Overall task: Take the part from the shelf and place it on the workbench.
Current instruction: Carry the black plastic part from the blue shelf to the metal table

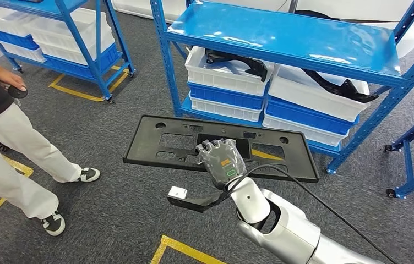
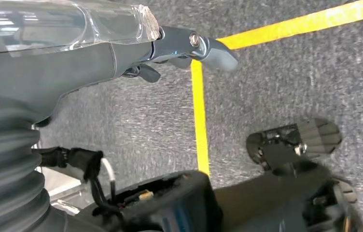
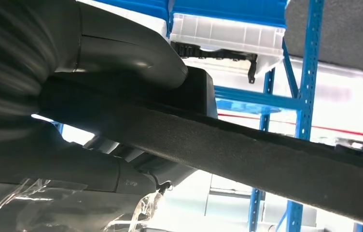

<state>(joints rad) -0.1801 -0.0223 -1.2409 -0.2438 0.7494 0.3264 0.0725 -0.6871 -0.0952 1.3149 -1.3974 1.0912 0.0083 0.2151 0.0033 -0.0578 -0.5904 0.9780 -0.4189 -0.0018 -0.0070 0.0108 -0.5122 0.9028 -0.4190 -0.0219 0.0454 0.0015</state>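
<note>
Right hand [image 1: 222, 159] fingers clamp the part [image 1: 155, 144], clear of the shelf [image 1: 282, 38]; next, carrying to the desk; left fingers [image 2: 216, 50] seemingly apart.

Part [image 1: 161, 144]: long flat black plastic panel with rectangular cutouts
Pose: roughly level, off the shelf [image 1: 282, 41]
Hold: gripped near mid-edge, apparently

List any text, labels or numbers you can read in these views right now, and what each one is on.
No legible text in any view.
The right hand, gripping the black panel, carries an orange sticker and a green ring mark: too small to read.
White tag on the bracket by the wrist: blurred, unreadable.
Small embossed mark on the thumb in the right wrist view: unreadable.
The white and blue bins show no labels.
</note>
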